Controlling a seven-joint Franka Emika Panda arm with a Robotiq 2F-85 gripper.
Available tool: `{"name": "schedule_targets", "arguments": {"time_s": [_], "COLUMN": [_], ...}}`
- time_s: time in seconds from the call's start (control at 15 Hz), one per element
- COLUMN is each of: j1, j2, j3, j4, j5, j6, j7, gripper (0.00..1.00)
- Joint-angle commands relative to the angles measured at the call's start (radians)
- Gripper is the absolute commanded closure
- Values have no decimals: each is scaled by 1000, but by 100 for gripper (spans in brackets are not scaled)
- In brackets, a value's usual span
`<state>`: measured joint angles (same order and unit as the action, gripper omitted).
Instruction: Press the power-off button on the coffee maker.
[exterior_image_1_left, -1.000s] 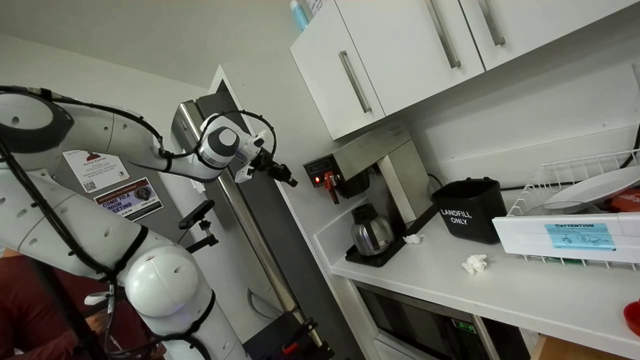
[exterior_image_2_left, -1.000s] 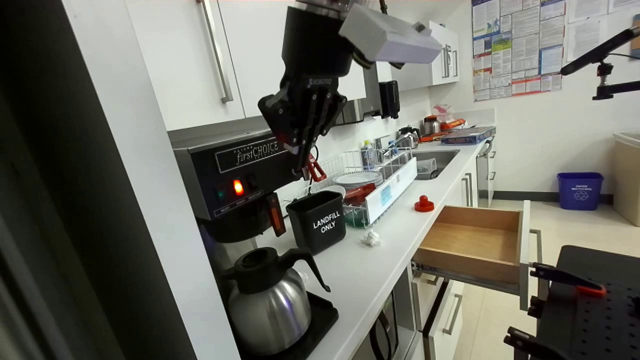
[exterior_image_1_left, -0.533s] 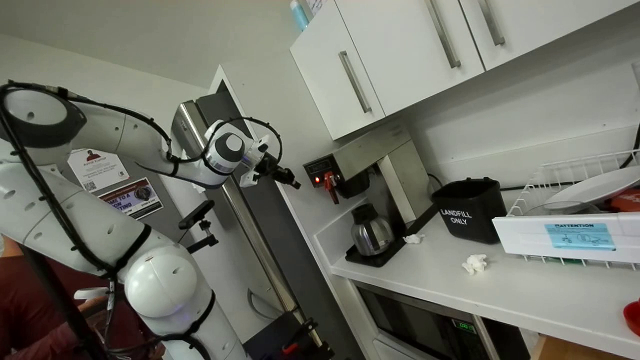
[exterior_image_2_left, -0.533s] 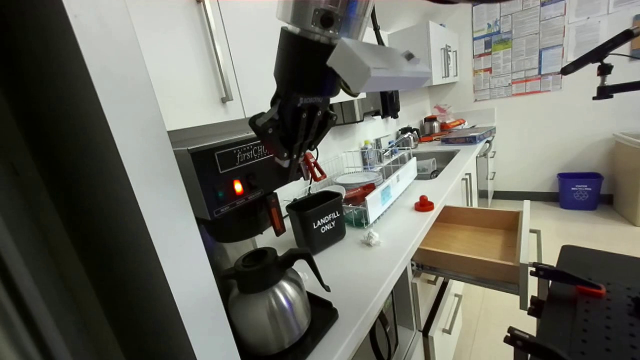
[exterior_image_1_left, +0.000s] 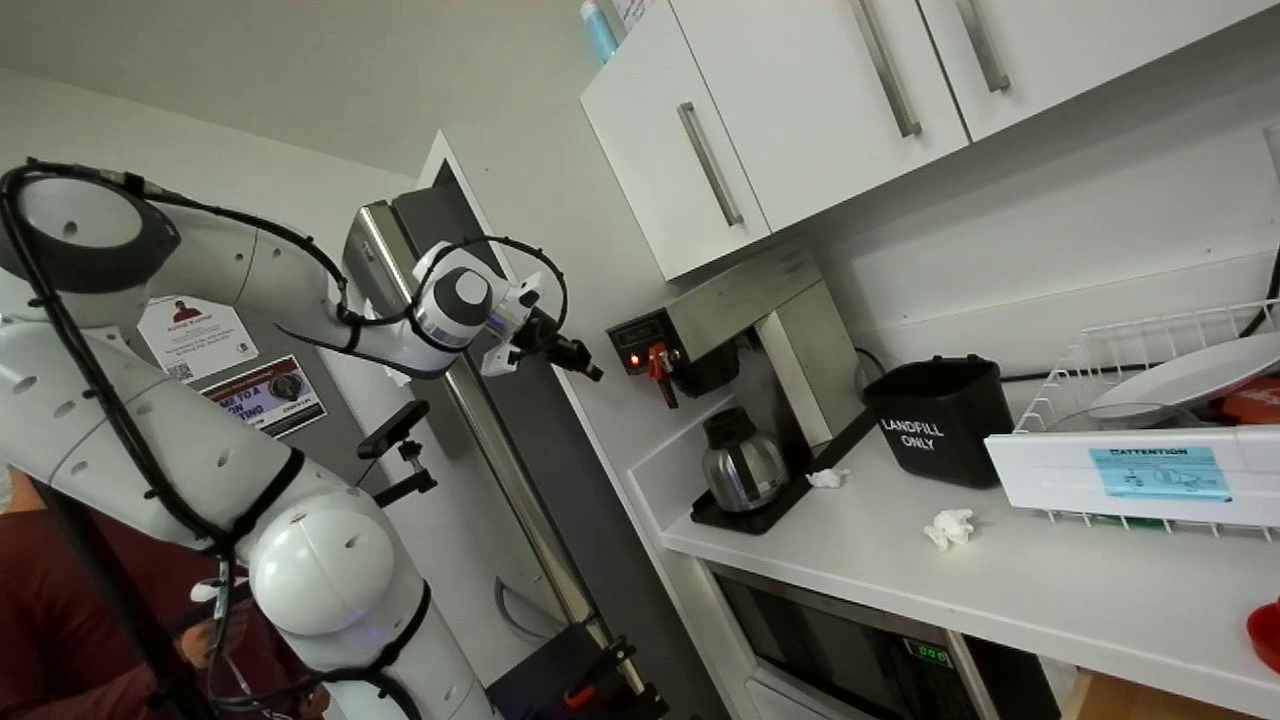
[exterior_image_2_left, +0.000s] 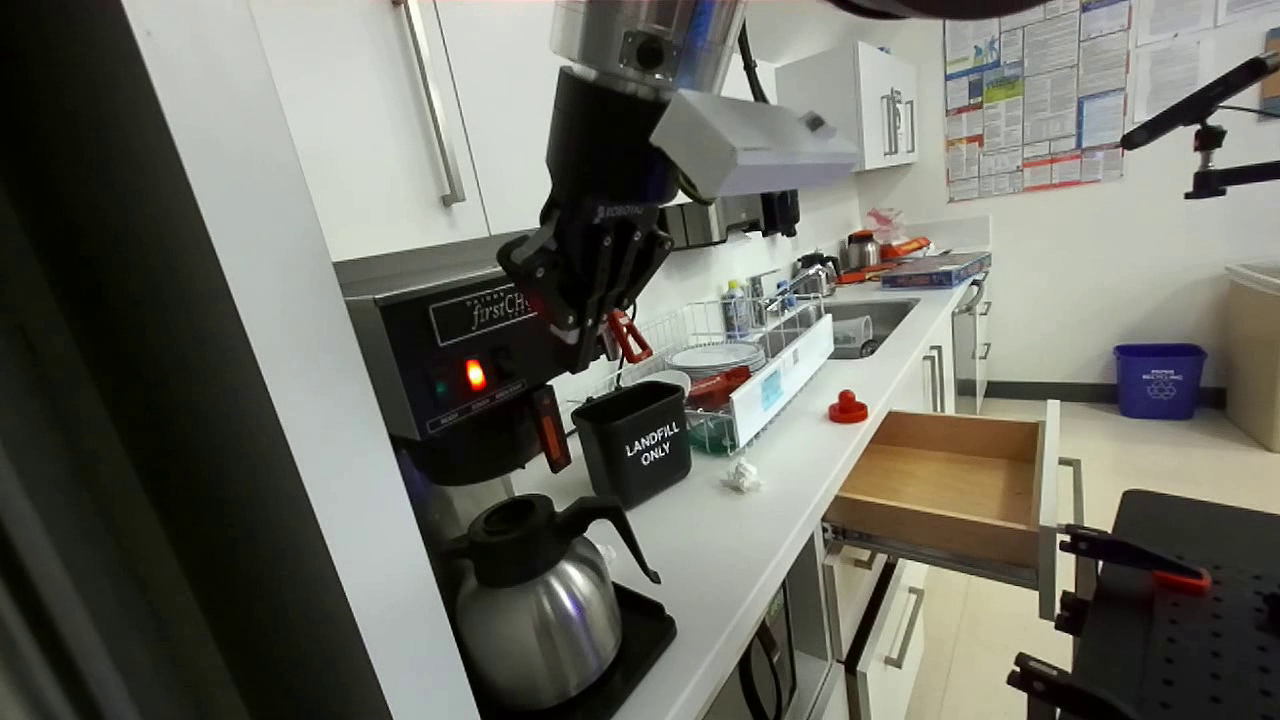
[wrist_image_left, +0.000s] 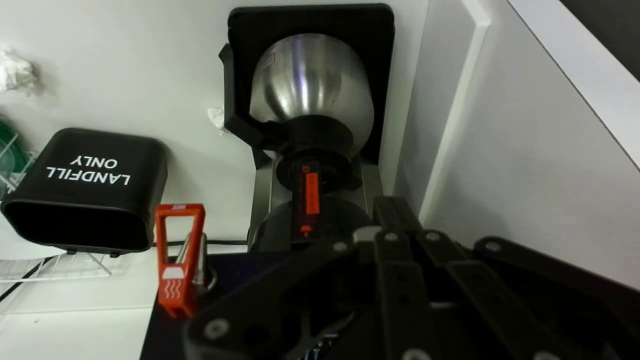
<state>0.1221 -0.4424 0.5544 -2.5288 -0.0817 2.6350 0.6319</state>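
The coffee maker (exterior_image_1_left: 790, 285) is tall, black and steel, with a dark front panel (exterior_image_2_left: 405, 375). Its orange power switch (exterior_image_2_left: 475, 374) is lit in both exterior views. A steel carafe (exterior_image_2_left: 540, 620) with a black lid stands on its base; it also shows in the wrist view (wrist_image_left: 320, 75). My gripper (exterior_image_1_left: 592, 372) is in front of the panel and apart from it. In an exterior view the fingers (exterior_image_2_left: 575, 355) hide part of the panel right of the lit switch. In the wrist view the fingertips (wrist_image_left: 394, 207) are together, holding nothing. The switch is hidden there.
A red hot-water lever (wrist_image_left: 177, 265) sticks out beside the panel. A black landfill bin (exterior_image_2_left: 635, 445) and a dish rack (exterior_image_2_left: 785, 390) stand along the counter. White cabinets (exterior_image_1_left: 680, 150) hang above. A side wall (wrist_image_left: 500, 165) is close to the gripper. A drawer (exterior_image_2_left: 935, 480) is open.
Over the last second my gripper has moved a little closer to the coffee maker's panel and slightly down. In the last half second it has barely moved. The switch light stays lit.
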Motion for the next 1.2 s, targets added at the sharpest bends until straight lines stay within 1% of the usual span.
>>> {"name": "schedule_targets", "arguments": {"time_s": [0.0, 0.47, 0.8, 1.0, 1.07, 1.13], "j1": [-23, -57, -52, -56, -80, -85], "j2": [39, 91, 149, 180, 186, 194], "j3": [12, 21, 19, 21, 42, 45], "j4": [27, 58, 99, 120, 125, 132], "j5": [-45, -118, -139, -170, -182, -200], "j6": [14, 62, 65, 73, 77, 80], "j7": [29, 49, 46, 56, 59, 70], "gripper": [100, 100, 100, 100, 100, 100]}}
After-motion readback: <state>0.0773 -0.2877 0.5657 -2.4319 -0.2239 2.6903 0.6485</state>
